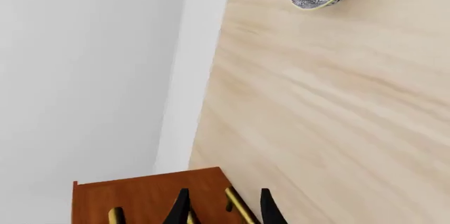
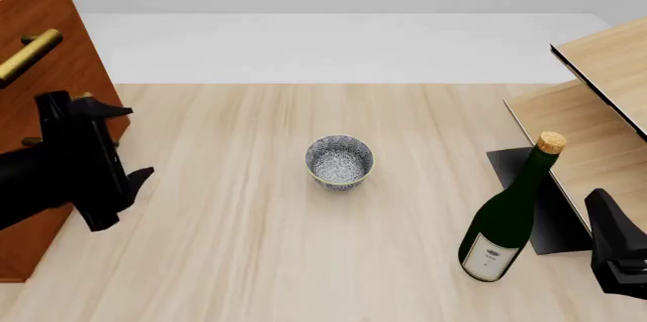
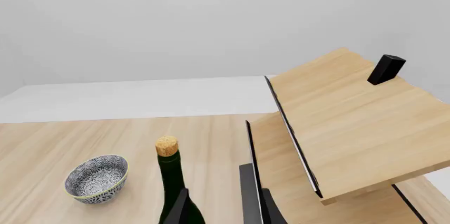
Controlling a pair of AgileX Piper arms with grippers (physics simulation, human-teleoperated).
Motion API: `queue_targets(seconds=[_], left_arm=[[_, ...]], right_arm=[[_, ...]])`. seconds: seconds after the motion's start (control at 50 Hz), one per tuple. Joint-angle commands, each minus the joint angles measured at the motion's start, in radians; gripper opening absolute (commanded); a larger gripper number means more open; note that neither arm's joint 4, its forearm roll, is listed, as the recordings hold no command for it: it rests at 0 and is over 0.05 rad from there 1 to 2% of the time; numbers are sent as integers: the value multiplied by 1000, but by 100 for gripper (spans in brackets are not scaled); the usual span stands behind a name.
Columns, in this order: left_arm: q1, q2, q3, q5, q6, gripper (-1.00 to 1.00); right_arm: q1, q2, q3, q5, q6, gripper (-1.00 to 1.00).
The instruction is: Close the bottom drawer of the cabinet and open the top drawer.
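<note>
The reddish-brown cabinet [image 2: 41, 11] stands at the table's left edge. The top drawer's brass handle [image 2: 26, 55] shows high on its front. My left arm covers most of the lower drawers, so I cannot tell where the bottom drawer stands; one brass handle end [image 2: 30, 141] peeks out behind the arm. My left gripper [image 2: 136, 142] is right in front of the cabinet. In the left wrist view the gripper [image 1: 223, 208] is open, with a brass bar [image 1: 239, 205] between its fingers and cabinet wood [image 1: 147, 197] below. My right gripper [image 2: 611, 239] is open and empty at the near right.
A patterned bowl [image 2: 340, 161] sits mid-table. A green wine bottle [image 2: 505, 220] with a cork stands near my right gripper, also in the right wrist view [image 3: 172, 182]. A pale plywood shelf unit [image 2: 596, 110] with a black base plate [image 2: 536, 201] fills the right side.
</note>
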Motion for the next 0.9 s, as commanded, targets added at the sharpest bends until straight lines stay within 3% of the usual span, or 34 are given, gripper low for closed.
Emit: queue_targets(seconds=[0.02,0.16,0.24,0.32,0.54,0.9], left_arm=[[27,-25,-22,17,79,100],[37,-26,-48,26,116,100],[67,-51,-34,18,175,100],[63,-37,-96,47,162,100],[97,-25,-127,38,211,100],[170,-23,-118,-32,282,100]], right_arm=[[-1,3,0,-2,2,100],[-1,3,0,-2,3,100],[-1,2,0,-1,2,100],[-2,5,1,-4,2,100],[-1,2,0,-1,1,100],[-1,10,0,-7,5,100]])
